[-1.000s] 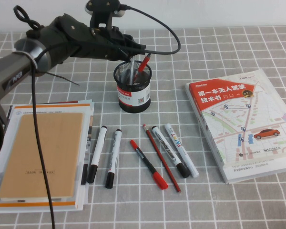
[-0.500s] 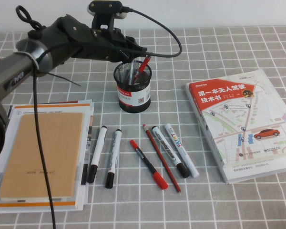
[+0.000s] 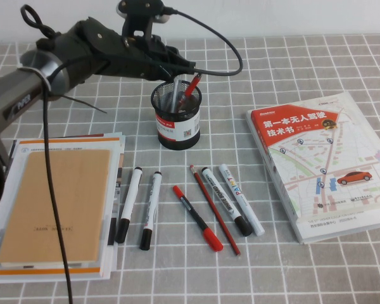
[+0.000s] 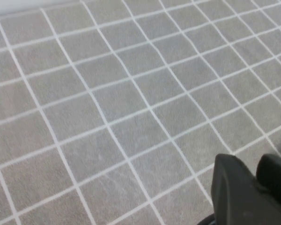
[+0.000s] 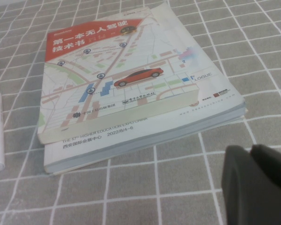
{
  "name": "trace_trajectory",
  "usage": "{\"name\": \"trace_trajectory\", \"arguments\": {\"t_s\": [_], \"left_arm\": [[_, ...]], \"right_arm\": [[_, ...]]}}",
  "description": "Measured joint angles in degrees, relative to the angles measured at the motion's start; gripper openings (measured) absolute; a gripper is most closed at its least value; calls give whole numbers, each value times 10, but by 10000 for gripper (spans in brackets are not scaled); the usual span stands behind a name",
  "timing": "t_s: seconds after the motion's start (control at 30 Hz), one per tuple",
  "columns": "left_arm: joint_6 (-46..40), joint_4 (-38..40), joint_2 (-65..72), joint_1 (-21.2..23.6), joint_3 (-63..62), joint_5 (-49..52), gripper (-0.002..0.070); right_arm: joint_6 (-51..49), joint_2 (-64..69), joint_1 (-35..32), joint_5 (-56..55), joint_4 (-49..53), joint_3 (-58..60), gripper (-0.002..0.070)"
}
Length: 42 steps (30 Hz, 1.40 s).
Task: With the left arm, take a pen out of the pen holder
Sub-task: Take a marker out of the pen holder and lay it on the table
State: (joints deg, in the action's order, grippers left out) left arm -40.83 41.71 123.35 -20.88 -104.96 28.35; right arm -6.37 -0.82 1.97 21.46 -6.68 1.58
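With left gripper (image 3: 185, 64) being held over pen holder (image 3: 177, 123) near tabletop's far edge (grip state can't be told), straight-up pull on pen (image 3: 175, 88) is being called for, w/o tipping holder; right gripper (image 5: 254, 154) being parked by book (image 5: 131, 79).

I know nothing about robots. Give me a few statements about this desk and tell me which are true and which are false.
1. The left gripper is over the black mesh pen holder. True.
2. That holder is empty. False: a red pen and other pens stand in it.
3. The right gripper is beside the red-topped map book. True.
4. The book lies on the robot's left. False: it lies on the right; a brown-covered pad lies on the left.
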Motion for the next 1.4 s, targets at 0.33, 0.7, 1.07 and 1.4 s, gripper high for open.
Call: {"name": "trace_trajectory", "arguments": {"t_s": [0.33,0.7,1.07,1.4], "left_arm": [[0,-24,-39,0,0,-5,58],[90,-116,-145,0,0,21,58],[235,-250,-296,-22,115,171,58],[272,-216,-377,-24,405,7,58]], "right_arm": [[0,0,0,0,0,0,-13],[0,0,0,0,0,0,-13],[0,0,0,0,0,0,-13],[0,0,0,0,0,0,-13]]}}
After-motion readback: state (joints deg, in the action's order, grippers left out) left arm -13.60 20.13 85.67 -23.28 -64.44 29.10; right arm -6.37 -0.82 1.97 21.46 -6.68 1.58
